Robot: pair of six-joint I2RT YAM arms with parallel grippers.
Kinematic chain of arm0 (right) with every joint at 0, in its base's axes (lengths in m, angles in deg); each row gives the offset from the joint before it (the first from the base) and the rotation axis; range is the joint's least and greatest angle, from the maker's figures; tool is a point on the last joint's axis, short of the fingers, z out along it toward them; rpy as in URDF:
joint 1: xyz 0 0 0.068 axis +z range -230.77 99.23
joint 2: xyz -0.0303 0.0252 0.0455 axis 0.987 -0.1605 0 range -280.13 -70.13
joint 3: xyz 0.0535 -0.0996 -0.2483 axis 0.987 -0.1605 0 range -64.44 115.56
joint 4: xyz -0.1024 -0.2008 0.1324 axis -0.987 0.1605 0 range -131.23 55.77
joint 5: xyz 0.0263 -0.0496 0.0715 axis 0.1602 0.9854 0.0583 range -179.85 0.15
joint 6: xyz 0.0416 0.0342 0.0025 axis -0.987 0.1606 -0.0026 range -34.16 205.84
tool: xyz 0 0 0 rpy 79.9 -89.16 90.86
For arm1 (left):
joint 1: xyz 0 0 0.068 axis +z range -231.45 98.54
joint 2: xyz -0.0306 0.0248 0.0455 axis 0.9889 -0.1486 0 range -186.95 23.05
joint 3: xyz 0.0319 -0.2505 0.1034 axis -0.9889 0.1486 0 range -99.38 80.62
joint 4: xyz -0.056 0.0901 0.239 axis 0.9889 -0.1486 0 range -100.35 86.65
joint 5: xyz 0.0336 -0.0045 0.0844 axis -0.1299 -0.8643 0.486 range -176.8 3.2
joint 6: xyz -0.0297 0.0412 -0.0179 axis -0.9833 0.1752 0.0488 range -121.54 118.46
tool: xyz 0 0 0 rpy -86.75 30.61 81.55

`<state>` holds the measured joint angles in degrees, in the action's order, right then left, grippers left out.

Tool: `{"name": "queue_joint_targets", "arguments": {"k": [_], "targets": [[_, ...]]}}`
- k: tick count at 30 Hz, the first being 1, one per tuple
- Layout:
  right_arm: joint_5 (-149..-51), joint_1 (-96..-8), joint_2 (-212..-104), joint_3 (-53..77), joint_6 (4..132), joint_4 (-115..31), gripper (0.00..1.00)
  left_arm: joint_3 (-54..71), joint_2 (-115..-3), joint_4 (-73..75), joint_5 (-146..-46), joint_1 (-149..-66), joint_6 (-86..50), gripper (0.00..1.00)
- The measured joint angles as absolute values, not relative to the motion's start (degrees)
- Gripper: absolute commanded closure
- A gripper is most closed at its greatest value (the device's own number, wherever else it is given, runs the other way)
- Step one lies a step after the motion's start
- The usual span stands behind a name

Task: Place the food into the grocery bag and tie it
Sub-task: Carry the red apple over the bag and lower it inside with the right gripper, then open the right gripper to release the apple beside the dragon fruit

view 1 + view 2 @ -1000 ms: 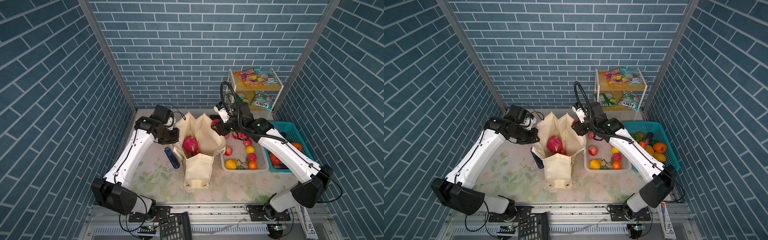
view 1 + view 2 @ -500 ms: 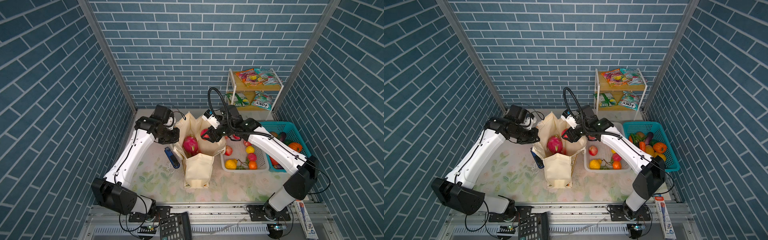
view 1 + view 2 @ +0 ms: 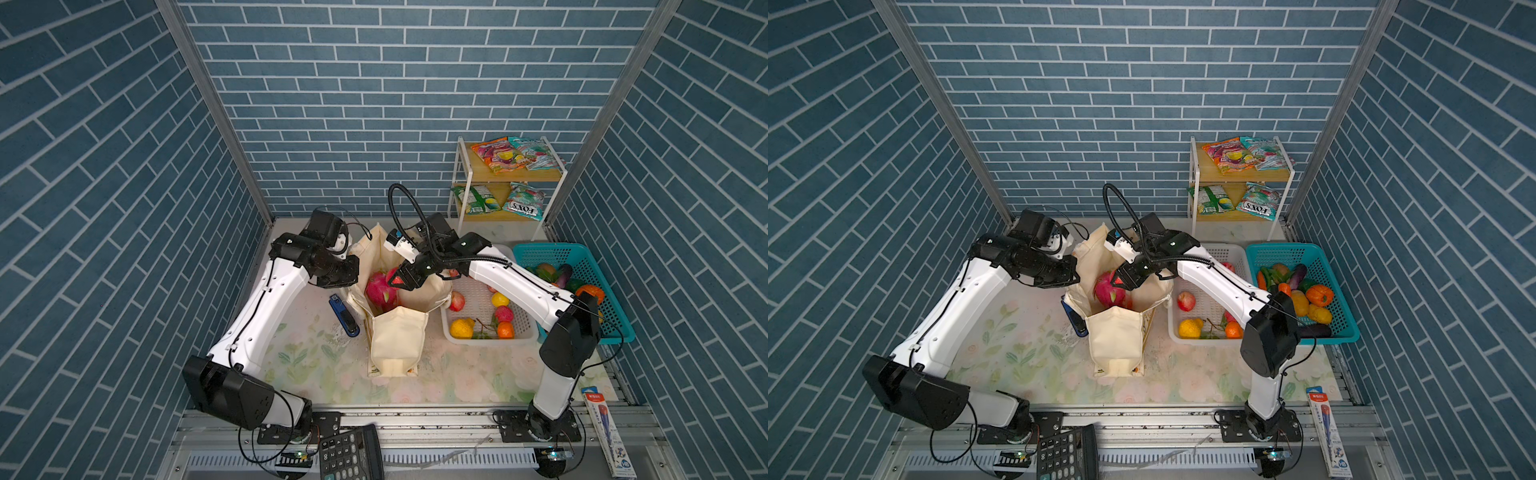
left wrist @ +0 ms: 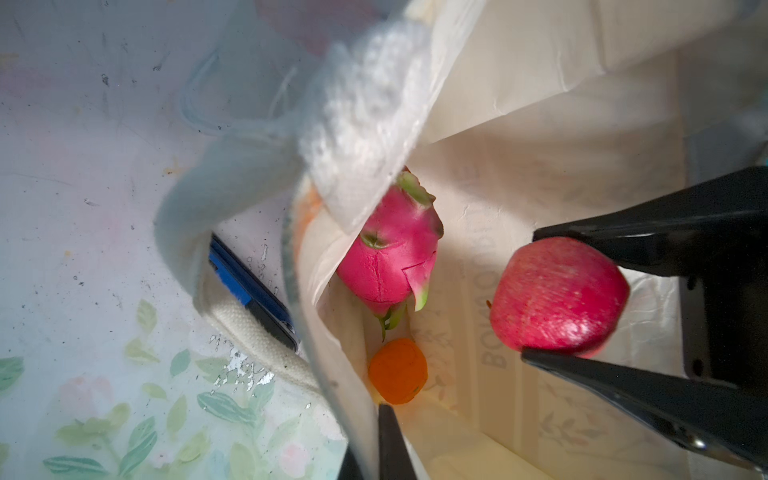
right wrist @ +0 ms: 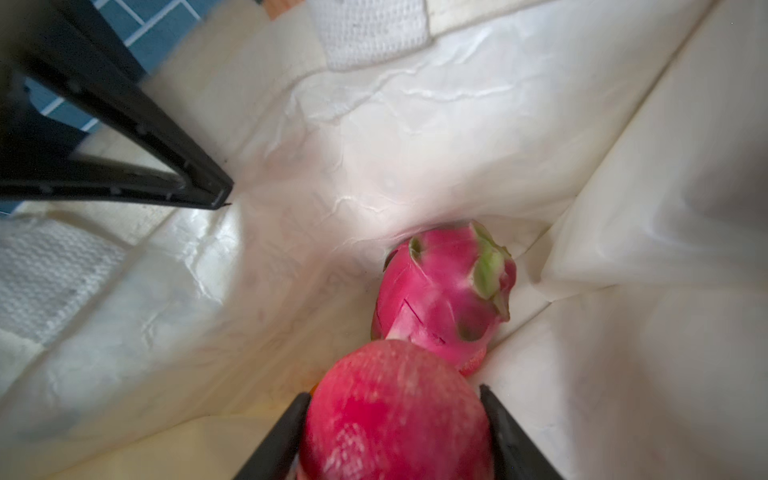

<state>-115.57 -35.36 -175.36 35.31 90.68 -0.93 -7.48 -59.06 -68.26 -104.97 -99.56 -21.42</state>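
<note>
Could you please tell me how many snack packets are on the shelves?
4: an orange-pink packet and a teal packet side by side on the top shelf; a green packet and a FOXS packet on the lower shelf. Others may be hidden beneath.

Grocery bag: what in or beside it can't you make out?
- Orange fruit: hidden in both top views behind the dragon fruit; mostly covered by the red apple in the right wrist view.
- Blue stapler beside the grocery bag: partly under a strap in the left wrist view.
</note>
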Motion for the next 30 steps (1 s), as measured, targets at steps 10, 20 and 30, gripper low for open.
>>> {"name": "queue_joint_targets", "arguments": {"k": [10, 20, 30], "targets": [[-115.57, -34.53, -180.19, 36.42, 93.26, 1.69, 0.82, -7.41, -59.25, -67.56, -105.06, -99.65, -21.39, 0.96], [-109.08, -34.38, -182.70, 34.80, 94.11, 3.66, 0.76, -7.11, -59.25, -67.05, -104.82, -99.69, -21.17, 0.96], [-102.96, -34.00, -185.30, 34.67, 95.18, 4.27, 0.54, -7.08, -59.34, -66.73, -104.84, -99.72, -20.96, 0.96]]}}
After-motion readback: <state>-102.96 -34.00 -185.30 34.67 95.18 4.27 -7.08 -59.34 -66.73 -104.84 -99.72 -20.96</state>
